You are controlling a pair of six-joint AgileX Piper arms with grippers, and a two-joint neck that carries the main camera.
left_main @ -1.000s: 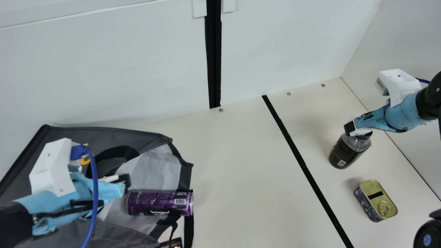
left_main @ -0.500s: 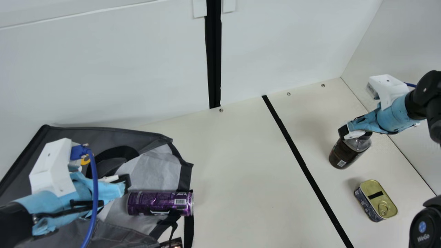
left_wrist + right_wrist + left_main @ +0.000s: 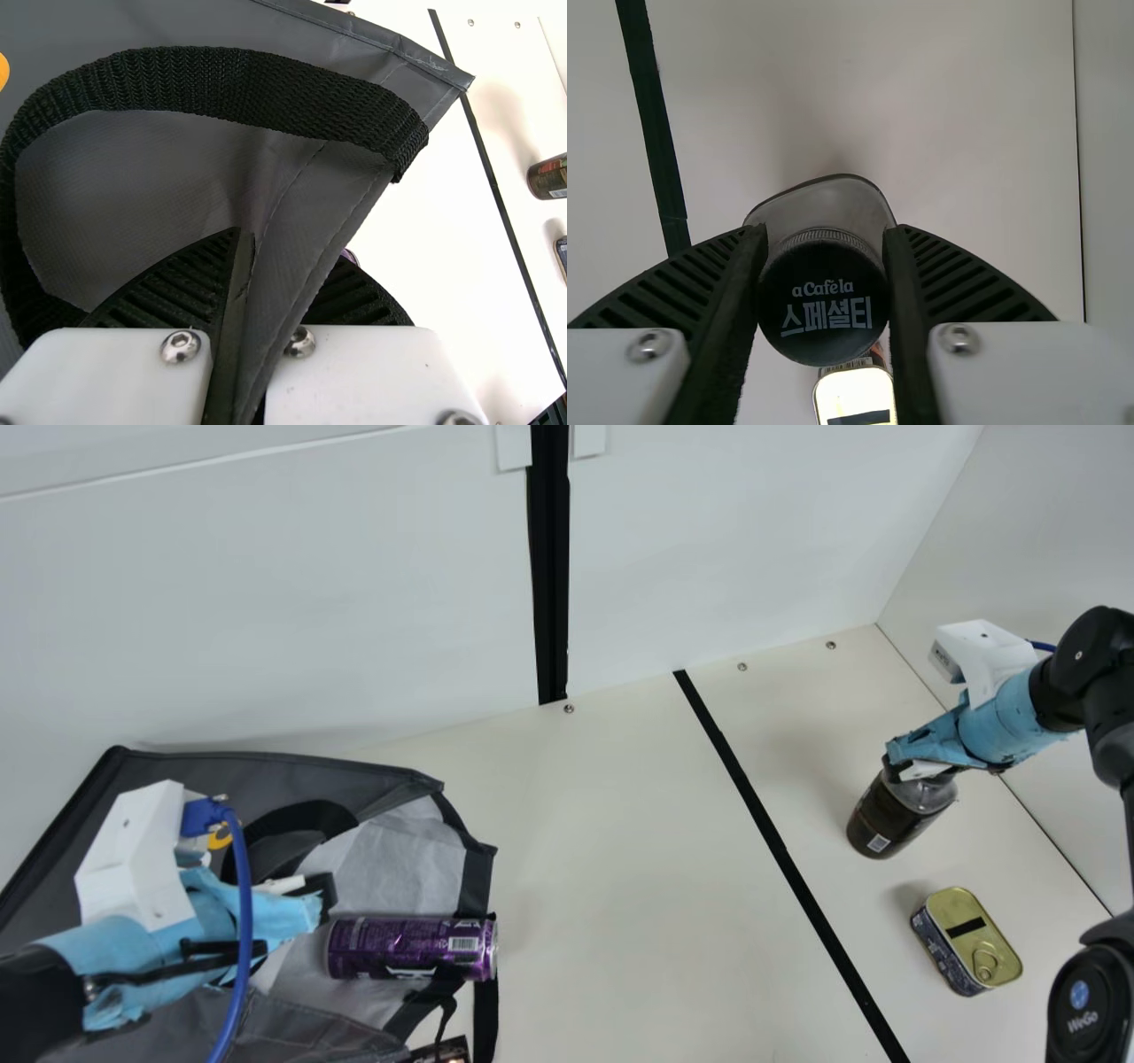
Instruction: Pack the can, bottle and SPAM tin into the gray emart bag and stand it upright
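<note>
The right gripper clasps the bottle, the SPAM tin nearby.

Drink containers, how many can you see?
2: the purple can lying in the mouth of the gray bag, and the bottle, its cap between the fingers of the right gripper. The bag may hide others.

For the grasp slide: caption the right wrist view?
Right gripper at the bottle, black cap between its fingers, SPAM tin nearby.
</note>
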